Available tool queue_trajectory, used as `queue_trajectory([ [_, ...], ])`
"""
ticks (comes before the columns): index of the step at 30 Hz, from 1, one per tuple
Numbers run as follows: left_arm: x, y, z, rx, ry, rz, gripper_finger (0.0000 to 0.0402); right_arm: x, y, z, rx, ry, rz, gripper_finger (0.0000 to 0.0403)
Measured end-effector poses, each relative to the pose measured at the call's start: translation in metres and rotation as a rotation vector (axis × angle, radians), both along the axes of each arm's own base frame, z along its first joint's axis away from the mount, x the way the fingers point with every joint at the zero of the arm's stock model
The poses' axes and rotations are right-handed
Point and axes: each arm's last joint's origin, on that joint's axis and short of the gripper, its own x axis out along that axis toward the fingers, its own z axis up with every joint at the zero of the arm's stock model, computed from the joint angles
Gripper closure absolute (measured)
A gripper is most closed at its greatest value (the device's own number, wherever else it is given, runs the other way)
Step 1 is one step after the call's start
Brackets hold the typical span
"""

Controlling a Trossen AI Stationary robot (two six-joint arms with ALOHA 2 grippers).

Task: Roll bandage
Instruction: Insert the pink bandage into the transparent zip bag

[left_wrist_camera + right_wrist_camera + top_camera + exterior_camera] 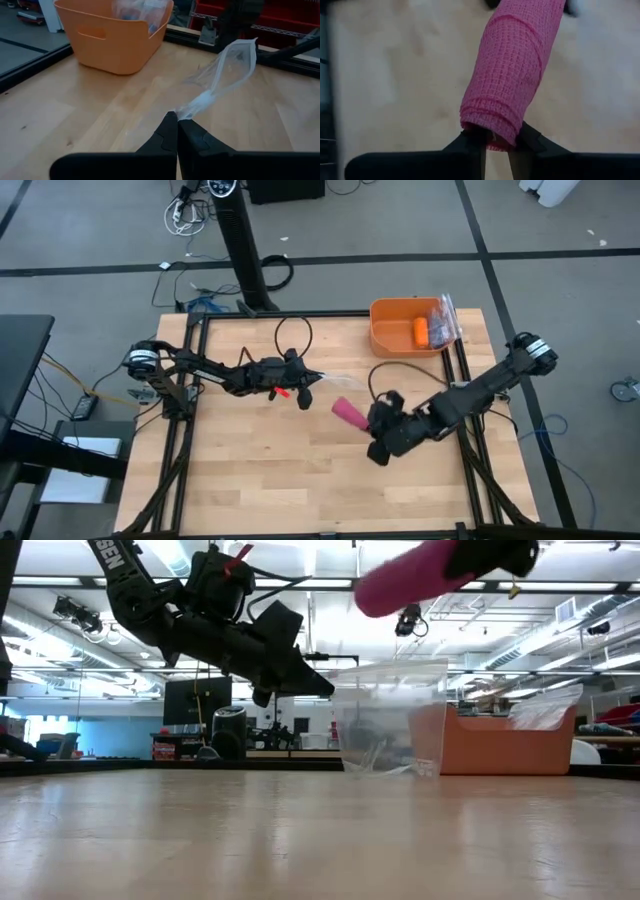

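Two grippers are at work over my tabletop (300, 470), each closed on something. My right gripper (496, 144) holds the bandage (512, 80), a magenta-pink roll of open-weave fabric, with its fingers pinched on one end of the cylinder. From above, the bandage (347, 413) sits near the middle of the tabletop, sticking out of the right gripper (372, 420) toward the left arm. From table height the bandage (415, 575) is lifted well clear of the wood, tilted, high in the picture.

My left gripper (177, 125) has its fingers shut together on the gathered edge of a clear crinkly plastic bag (225, 70), which fans out beyond the fingertips above the wood. From above, the left gripper (305, 385) is left of centre, and the bag (335, 379) reaches toward the bandage without touching it that I can see.

An orange bin (385, 340) stands at the far right corner, holding a small orange roll (420, 332) and some clear plastic.
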Motion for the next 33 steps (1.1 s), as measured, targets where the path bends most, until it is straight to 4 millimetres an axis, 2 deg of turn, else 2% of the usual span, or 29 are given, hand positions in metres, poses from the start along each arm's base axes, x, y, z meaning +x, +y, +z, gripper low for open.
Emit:
queue_trajectory([
  [5,0.000,0.000,0.000,-0.004,-0.002,0.001,0.0402,0.002,-0.025,0.023,-0.065,0.174,-0.061,0.0352],
  [14,0.005,-0.005,0.007,-0.005,-0.025,-0.023,0.0402,0.017,-0.060,0.015,-0.004,0.331,-0.032,0.0352],
  [22,0.007,-0.009,0.007,-0.003,-0.023,-0.043,0.0402,0.013,-0.074,0.013,0.019,0.410,-0.055,0.0352],
  [33,0.007,-0.010,0.007,-0.002,-0.021,-0.046,0.0402,0.016,-0.090,0.012,0.017,0.418,-0.114,0.0352],
])
